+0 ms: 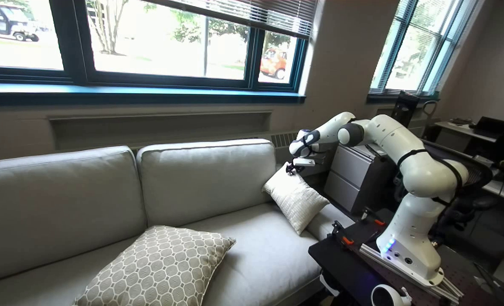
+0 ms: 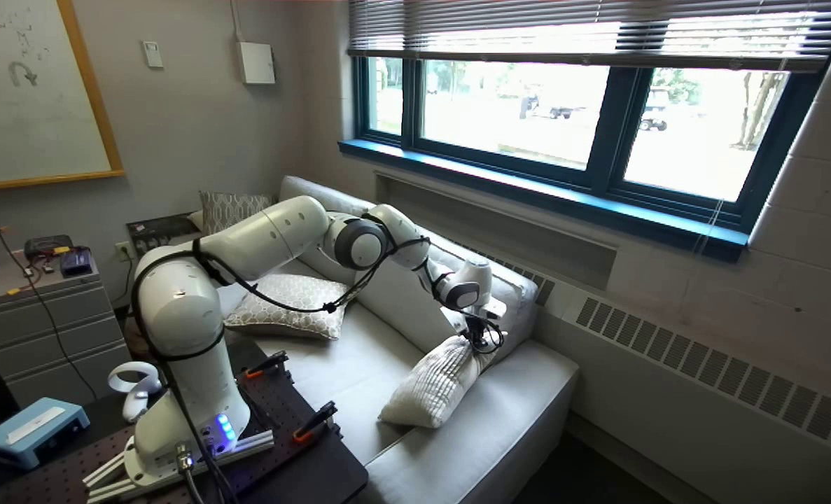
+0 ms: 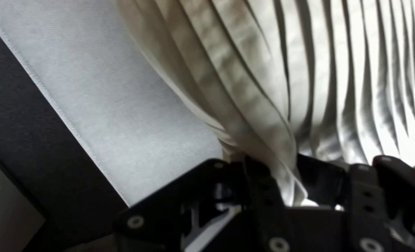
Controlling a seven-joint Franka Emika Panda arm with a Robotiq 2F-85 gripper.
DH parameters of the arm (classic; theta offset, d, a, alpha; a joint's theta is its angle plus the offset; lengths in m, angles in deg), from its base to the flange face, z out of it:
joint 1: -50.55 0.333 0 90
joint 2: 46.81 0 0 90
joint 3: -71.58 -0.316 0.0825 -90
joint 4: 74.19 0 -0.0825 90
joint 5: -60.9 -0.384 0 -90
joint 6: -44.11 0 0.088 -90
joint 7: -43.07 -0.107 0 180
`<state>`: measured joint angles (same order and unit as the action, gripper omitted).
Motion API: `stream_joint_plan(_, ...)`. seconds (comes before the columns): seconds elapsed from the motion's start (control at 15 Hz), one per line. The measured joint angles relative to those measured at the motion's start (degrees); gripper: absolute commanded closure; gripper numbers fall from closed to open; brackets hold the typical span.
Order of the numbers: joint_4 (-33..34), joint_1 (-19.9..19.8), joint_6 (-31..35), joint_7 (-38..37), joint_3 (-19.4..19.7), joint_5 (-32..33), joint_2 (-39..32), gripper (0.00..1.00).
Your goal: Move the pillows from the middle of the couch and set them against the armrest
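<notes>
Wht pillow (image 2: 429,392) tilted at armrest (image 2: 489,420) end of couch (image 1: 256,244), corner pinched btwn jaws: clear in wrist view, tiny in both exterior views. Diamond-pattern pillow (image 1: 162,267) on couch, well apart. Grey cabinet (image 1: 347,176) nr armrest, blk worktop (image 1: 332,255) at couch front. In an exterior view: 3rd pillow (image 2: 233,210) farther back, whiteboard (image 2: 44,98) w/ writing (image 2: 2,59) too small to read, blue box (image 2: 33,442), label (image 2: 37,424) illegible.

The small white pillow (image 1: 296,197), finely pleated, is held tilted by a pinched upper corner, just beside the low padded armrest (image 2: 485,427) of the pale grey couch (image 1: 209,182). The larger pillow (image 1: 162,263), patterned in a beige-and-white lattice, is seen lying near the couch's middle, well apart.
</notes>
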<state>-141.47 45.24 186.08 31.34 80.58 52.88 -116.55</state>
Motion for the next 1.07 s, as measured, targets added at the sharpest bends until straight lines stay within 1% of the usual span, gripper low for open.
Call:
stream_joint_plan(0.2,-0.02,-0.02,-2.33,-2.94,1.36,0.25,-1.3,0.92)
stream_joint_plan(0.53,0.02,0.53,-6.99,-6.49,2.05,1.78,-4.27,0.93)
stream_joint_plan(0.6,0.02,0.9,-7.77,-7.18,2.21,2.17,-4.59,0.92)
stream_joint_plan(0.8,-0.02,2.7,-9.09,-9.28,3.67,2.26,-4.82,0.94)
stream_joint_plan(1.07,-0.31,5.13,-9.29,-12.81,6.16,2.26,-4.6,0.94)
